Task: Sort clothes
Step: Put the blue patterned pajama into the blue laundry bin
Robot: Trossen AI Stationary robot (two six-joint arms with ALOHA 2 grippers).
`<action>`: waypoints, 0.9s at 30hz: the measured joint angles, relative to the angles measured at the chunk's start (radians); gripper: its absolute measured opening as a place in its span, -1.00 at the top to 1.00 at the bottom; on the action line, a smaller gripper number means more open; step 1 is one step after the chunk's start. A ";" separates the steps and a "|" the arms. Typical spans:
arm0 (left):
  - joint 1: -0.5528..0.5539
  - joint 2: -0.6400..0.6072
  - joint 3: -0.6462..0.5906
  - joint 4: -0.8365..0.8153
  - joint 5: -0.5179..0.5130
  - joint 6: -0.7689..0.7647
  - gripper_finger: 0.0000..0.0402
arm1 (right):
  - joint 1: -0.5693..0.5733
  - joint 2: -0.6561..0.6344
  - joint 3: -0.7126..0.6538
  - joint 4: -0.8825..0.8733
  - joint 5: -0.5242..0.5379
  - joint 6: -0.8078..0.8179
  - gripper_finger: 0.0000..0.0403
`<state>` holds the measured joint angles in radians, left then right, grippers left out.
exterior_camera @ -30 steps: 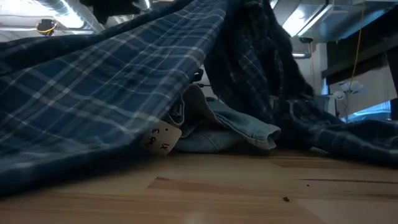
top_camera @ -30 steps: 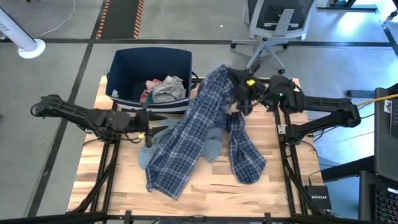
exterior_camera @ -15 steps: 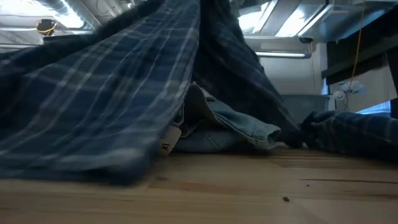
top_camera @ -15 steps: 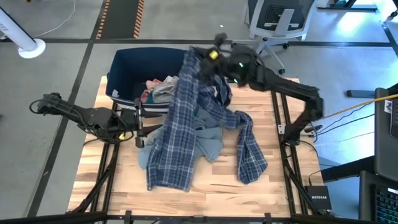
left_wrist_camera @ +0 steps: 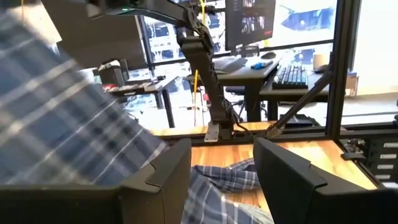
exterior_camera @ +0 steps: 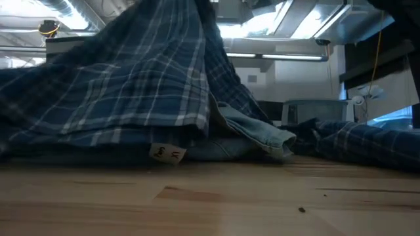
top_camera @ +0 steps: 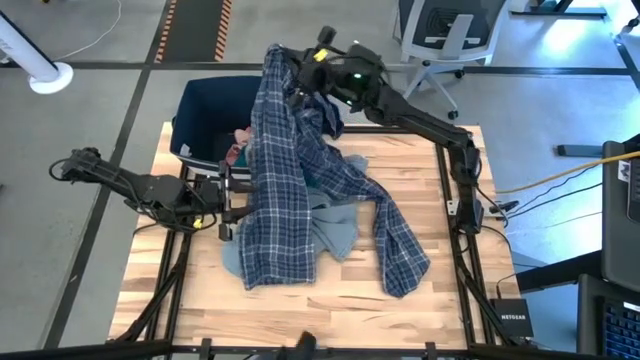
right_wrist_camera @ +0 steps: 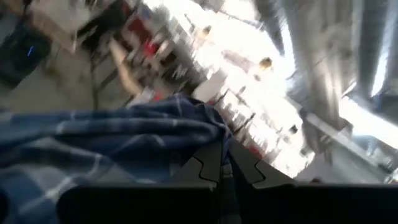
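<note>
The large blue-white plaid shirt (top_camera: 280,190) hangs from my right gripper (top_camera: 298,75), which is shut on it high over the dark blue bin (top_camera: 200,95). The shirt's lower part (top_camera: 275,260) and one sleeve (top_camera: 400,255) lie on the table. A light grey-blue garment (top_camera: 338,232) lies under it and also shows in the low view (exterior_camera: 252,134). Pink and white pieces (top_camera: 240,148) lie in the bin. My left gripper (top_camera: 228,200) is open beside the shirt's left edge. My right gripper pinches a bunched fold of the plaid shirt's upper part (right_wrist_camera: 202,134) between its two fingers. That part is lifted high. The cloth hangs down below the fingers in a long drape, and its lower end (top_camera: 270,265) rests on the table.
The bin stands at the table's far left corner. A paper tag (exterior_camera: 167,153) hangs at the shirt's hem near the table top. Bare wood shows along the near edge (top_camera: 330,310) and at the far right (top_camera: 420,150). An office chair (top_camera: 440,40) stands beyond the table.
My right gripper has swung from the table's far right toward the far left and up, ending over the bin, still shut on the shirt. The shirt's upper part has gone with it and its body has slid left. The sleeve at the right stays on the table.
</note>
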<state>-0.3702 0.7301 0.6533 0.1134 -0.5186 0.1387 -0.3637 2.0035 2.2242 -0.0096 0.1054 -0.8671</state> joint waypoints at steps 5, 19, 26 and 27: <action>0.000 0.005 -0.001 -0.001 0.000 0.000 0.16 | -0.015 0.076 -0.003 -0.117 0.000 0.024 0.95; 0.000 0.006 -0.001 -0.057 0.000 -0.045 0.16 | -0.003 0.105 0.081 -0.553 0.009 -0.026 -0.01; 0.001 0.006 -0.002 -0.083 -0.001 -0.082 0.16 | 0.021 -0.026 0.112 -0.813 0.033 -0.056 -0.21; 0.001 0.006 -0.002 -0.081 -0.001 -0.087 0.16 | 0.035 -0.049 0.112 -0.849 0.034 -0.055 -0.22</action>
<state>-0.3696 0.7357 0.6518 0.0321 -0.5198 0.0513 -0.3287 1.9547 2.3363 -0.8588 0.1393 -0.9223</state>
